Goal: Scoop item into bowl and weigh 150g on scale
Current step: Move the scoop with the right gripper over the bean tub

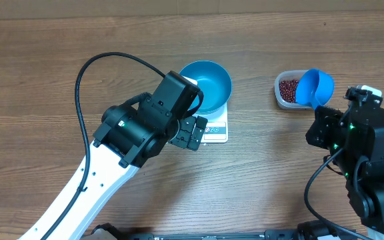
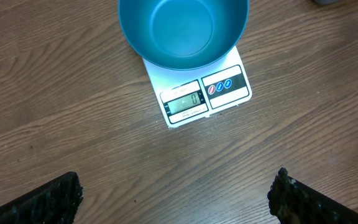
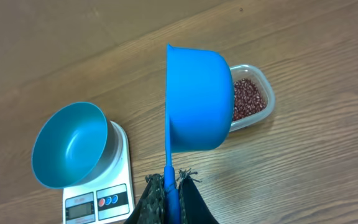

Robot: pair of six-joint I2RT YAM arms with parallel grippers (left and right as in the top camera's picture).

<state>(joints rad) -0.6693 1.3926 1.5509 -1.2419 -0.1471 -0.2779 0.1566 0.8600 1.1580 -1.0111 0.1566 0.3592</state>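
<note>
Blue scoop (image 3: pixel 197 99) pinched by right fingers (image 3: pixel 151 202) near beans (image 3: pixel 248 99); left fingers (image 2: pixel 48 199) spread. On scale (image 2: pixel 229 94), bowl (image 2: pixel 182 31) found empty; dip into beans judged next.

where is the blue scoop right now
In the overhead view the blue scoop is at the right, gripped by its handle in the right pincer, overlapping the clear tub of beans, right of the bowl.

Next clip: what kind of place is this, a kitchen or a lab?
Probably a robot test bench, not a home kitchen: robot arms stand over a wood-grain table with a white kitchen scale under a teal bowl and a clear tub of red-brown beans.
</note>
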